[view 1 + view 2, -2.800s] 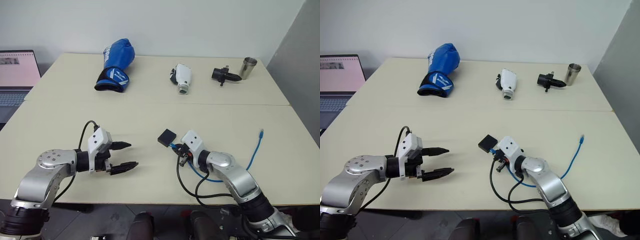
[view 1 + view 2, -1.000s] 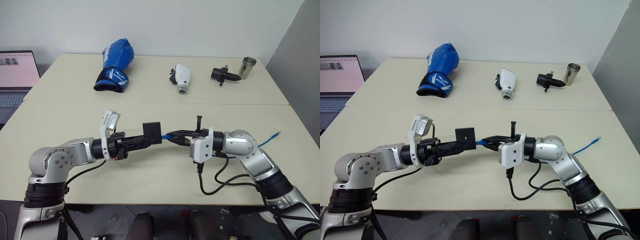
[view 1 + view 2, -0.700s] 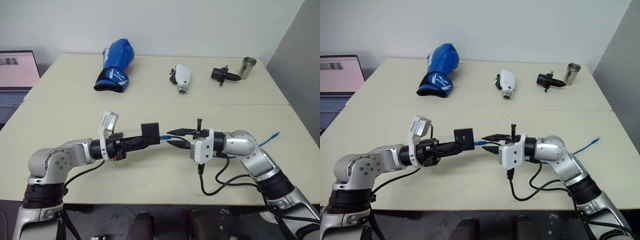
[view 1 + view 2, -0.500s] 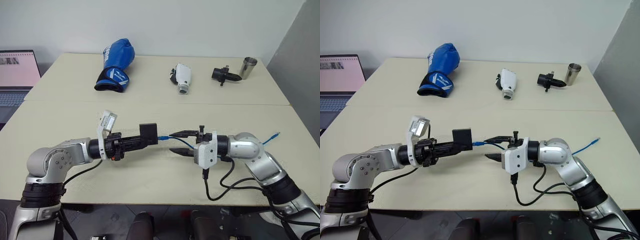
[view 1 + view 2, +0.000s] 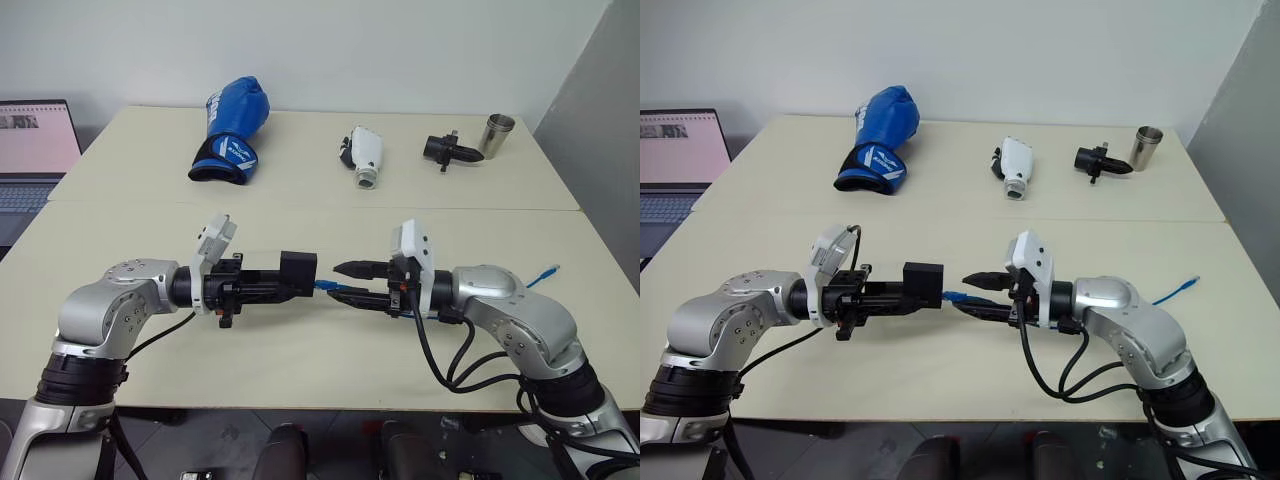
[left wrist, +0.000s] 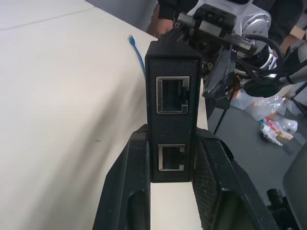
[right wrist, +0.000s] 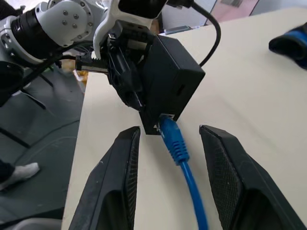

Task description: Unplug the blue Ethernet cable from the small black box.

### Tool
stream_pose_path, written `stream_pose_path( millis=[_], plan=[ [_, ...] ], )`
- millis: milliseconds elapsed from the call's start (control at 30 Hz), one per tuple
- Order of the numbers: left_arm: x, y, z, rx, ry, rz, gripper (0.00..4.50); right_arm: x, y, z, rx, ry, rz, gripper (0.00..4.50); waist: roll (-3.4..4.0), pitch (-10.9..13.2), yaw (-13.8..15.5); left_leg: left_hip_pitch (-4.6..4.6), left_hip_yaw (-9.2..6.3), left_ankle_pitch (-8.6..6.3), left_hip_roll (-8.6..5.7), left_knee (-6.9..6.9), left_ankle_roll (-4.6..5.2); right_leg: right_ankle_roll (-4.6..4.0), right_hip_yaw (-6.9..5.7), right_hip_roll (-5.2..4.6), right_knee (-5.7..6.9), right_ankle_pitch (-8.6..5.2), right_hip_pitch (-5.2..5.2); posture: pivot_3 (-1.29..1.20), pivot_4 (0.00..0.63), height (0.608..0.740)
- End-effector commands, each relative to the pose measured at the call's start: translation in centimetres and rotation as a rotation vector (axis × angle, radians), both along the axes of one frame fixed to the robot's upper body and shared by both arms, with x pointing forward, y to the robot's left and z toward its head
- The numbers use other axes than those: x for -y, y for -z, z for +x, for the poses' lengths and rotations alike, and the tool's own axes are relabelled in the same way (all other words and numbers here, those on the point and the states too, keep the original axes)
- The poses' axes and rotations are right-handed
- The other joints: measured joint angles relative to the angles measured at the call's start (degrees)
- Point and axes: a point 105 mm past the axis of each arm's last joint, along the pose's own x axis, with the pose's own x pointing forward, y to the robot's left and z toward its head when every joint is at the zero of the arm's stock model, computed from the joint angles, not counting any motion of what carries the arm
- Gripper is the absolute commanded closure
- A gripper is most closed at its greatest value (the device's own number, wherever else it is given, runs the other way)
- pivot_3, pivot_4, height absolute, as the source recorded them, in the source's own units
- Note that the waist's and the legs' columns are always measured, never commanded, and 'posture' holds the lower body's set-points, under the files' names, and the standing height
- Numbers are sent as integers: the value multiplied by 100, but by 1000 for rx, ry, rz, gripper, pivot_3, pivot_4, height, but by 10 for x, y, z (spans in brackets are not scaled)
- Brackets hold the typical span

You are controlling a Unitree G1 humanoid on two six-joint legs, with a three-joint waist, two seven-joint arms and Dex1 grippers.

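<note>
- The right gripper [image 5: 352, 283] has let go of the plug and its fingers now stand apart on either side of the blue Ethernet cable [image 7: 178, 148], with the wrist rolled over so its white housing faces up.
- At the left, the left gripper [image 6: 171, 158] is clamped on the small black box [image 6: 172, 96], holding it up above the cream table [image 5: 300, 215] between the two arms.
- In the left wrist view the box shows two ports on one face, both bare.
- In the middle, the cable's plug sits in a port on the box's opposite face, seen in the right wrist view; the cable is not yet unplugged.
- To the right, the cable runs back past the right arm, and its free end [image 5: 553, 269] lies on the table near the right edge.
</note>
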Motion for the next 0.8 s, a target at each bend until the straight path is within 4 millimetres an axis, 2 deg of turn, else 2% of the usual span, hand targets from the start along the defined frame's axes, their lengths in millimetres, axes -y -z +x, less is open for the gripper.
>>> stream_pose_path(
  millis=[33,233,800],
  plan=[
    [5,-11,-2,34,26,-1,3706,-6,-9,-2,-35,-31,36,2426,0,0,-4,0,0,0,1,-1,0,0,0,0,0,0,-2,0,150,740],
    [10,-13,-4,36,38,-4,3706,-13,-7,-2,-85,-71,38,2426,0,0,-6,-2,0,0,1,-4,0,0,-1,2,2,0,-8,0,150,740],
    [12,-18,-4,34,40,-5,3706,-11,-9,-3,-171,-160,45,2426,0,0,-8,-5,1,0,2,-8,0,1,-1,3,1,0,-12,0,150,740]
  ],
)
